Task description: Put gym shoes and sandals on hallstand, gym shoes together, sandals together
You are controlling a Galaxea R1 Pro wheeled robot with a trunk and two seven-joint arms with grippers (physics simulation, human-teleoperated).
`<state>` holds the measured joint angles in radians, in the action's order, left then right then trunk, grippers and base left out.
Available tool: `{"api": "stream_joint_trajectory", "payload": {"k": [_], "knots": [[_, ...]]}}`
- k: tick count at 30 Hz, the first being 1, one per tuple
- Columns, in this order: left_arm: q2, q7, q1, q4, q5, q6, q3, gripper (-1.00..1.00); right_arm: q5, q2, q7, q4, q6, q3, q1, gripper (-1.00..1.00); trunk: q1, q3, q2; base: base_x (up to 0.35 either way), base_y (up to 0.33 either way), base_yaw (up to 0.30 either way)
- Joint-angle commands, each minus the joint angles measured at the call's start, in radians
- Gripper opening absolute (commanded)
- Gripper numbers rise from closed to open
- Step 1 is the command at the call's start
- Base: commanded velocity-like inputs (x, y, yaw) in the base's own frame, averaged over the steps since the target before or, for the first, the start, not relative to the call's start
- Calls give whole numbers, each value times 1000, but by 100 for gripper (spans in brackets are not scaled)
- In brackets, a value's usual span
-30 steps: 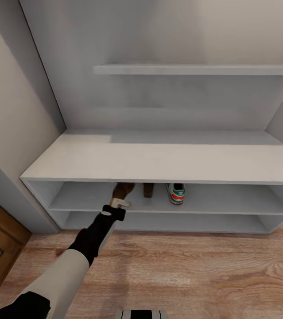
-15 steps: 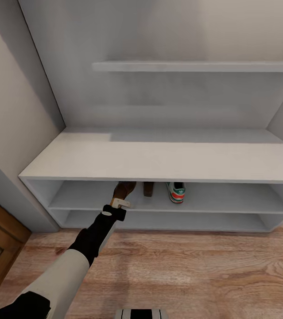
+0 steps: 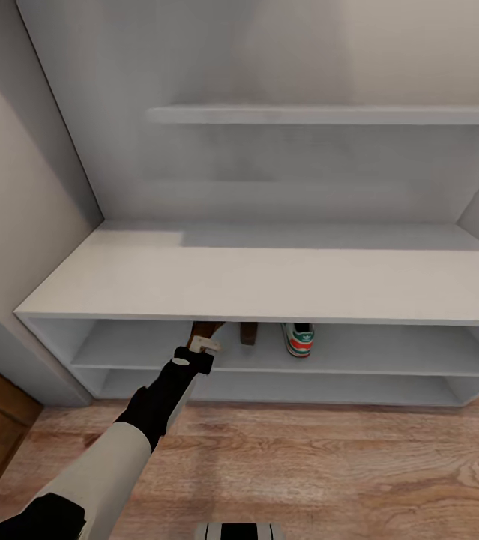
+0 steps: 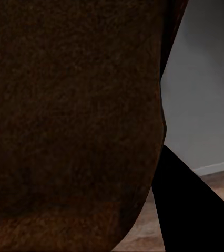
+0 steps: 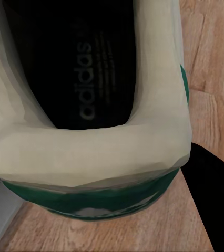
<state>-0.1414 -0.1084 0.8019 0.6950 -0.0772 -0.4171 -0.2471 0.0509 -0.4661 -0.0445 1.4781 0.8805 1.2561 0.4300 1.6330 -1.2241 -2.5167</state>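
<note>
Brown sandal is clamped by the left gripper at the hallstand shelf; judged light, stiff-soled. Right gripper's fingers: state cannot be told.

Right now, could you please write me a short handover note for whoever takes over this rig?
Left tool: at the hallstand's upper tier, a brown sandal against its camera; grip not confirmable.
Right tool: a gym shoe sits close before its camera, over the wood floor; grip unclear.
Done: second sandal and one gym shoe on the upper tier.
Left: seat the left sandal beside its mate, then rack the other gym shoe beside the racked one.
</note>
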Motion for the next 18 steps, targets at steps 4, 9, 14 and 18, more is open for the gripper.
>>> {"api": "stream_joint_trajectory", "payload": {"k": [4, 9, 14, 18], "knots": [[0, -4, 0, 1, -8, -6, -3, -100, 4, 0, -1, 1, 5, 2, 1, -100, 0, -1, 0, 53, -5, 0], [0, -4, 0, 1, -8, -6, -3, -100, 4, 0, -1, 1, 5, 2, 1, -100, 0, -1, 0, 190, -110, 0], [0, -4, 0, 1, -7, -6, -3, -100, 4, 0, -1, 1, 5, 2, 1, -100, 0, -1, 0, 36, -25, 0], [0, -4, 0, 1, -8, -6, -3, -100, 4, 0, -1, 1, 5, 2, 1, -100, 0, -1, 0, 85, -73, 0]]}}
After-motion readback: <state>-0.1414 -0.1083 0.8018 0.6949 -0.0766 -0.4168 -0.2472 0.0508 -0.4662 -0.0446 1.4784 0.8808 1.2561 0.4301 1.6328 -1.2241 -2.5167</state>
